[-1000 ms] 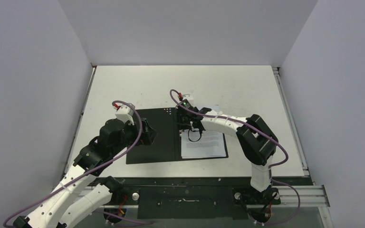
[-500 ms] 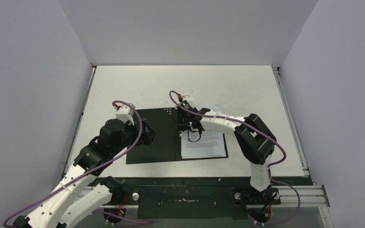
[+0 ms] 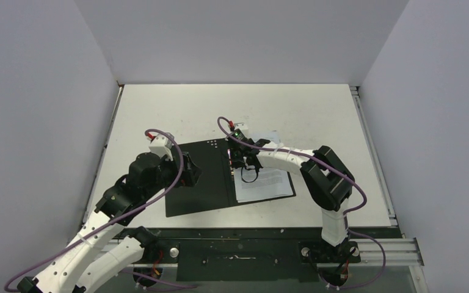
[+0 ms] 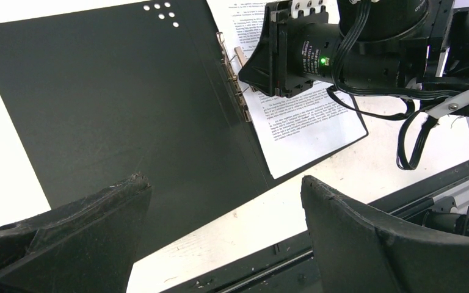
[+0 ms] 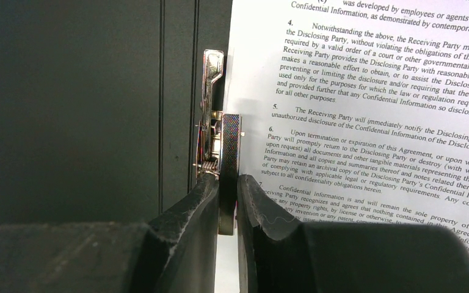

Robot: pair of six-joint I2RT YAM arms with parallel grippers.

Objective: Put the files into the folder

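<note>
Top cam: folder (image 3: 198, 180) lies open on table (image 3: 305, 110), black inside up, spine running near-to-far. On its R half: files (image 3: 272, 186). R gripper (image 3: 239, 160) sits at the spine and is the farther arm; its wrist hides the clamp from here. L gripper (image 3: 189, 174) hovers over L cover's edge.

L wrist cam: L jaws wide, nothing between. Ahead, spine clip (image 4: 235, 91), partly blocked by R gripper.

R wrist cam: R jaws pinched narrow on clip lever (image 5: 230, 140), which runs in line w/ fingers, straight ahead. I can't tell whether the sheets' edge is under the clamp.
</note>
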